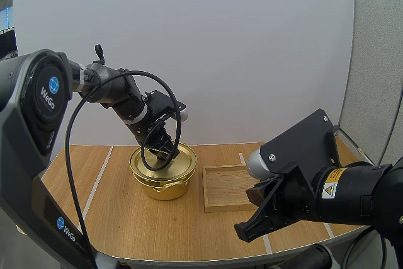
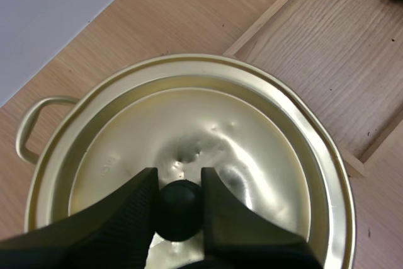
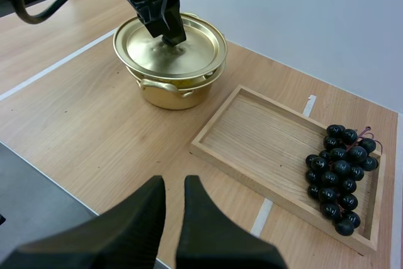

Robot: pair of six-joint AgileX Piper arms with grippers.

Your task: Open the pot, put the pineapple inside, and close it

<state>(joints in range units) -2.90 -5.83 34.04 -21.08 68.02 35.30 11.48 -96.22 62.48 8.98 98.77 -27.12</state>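
On the tabletop (image 1: 113, 206) in the high view, the gold pot (image 1: 165, 184) stands left of centre with its lid (image 1: 184, 159) held just above it. My left hand (image 1: 162, 149) reaches down from my left arm onto the middle of the lid. A shallow wooden tray (image 1: 230, 187) lies just beside the pot, to its right. My right hand (image 1: 255, 225) hangs low over the near edge of the tabletop, in front of the tray and well apart from the pot.

From my left wrist, I see my two fingers (image 2: 135, 203) pinching the black knob (image 2: 179, 209) at the centre of the lid, one on each side of it. The lid is dented around the knob and its rim is raised off the pot's rim. One loop handle (image 2: 28, 127) of the pot sticks out at the side, and a corner of the tray lies just past the pot.

From my right wrist, my fingers stand a narrow gap apart and hold nothing, poised above the near edge of the tabletop. Beyond them, a bunch of dark grapes (image 3: 340, 168) lies inside the tray at the end farther from the pot. No pineapple; the fruit is the grapes. My left hand shows at the lid's knob, and the pot is not quite closed.
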